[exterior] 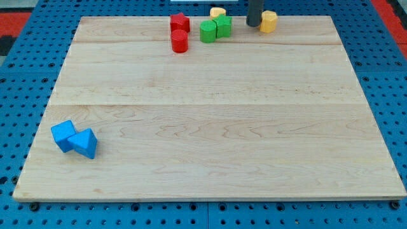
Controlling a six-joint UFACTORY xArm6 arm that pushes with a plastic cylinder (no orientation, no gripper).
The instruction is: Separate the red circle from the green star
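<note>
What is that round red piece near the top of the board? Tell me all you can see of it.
The red circle is a short, glossy red cylinder, probably painted wood, standing upright on its flat end on the pale wooden board. It sits near the view's top edge, just below the other red block, close enough that touching cannot be told. The green blocks lie to its right, apart from it.

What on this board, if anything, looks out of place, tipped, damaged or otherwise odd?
Nothing stands out. My tip sits beside a yellow block at the view's top; the red circle, green star and green cylinder sit nearby, two blue blocks at lower left, all undamaged.
</note>
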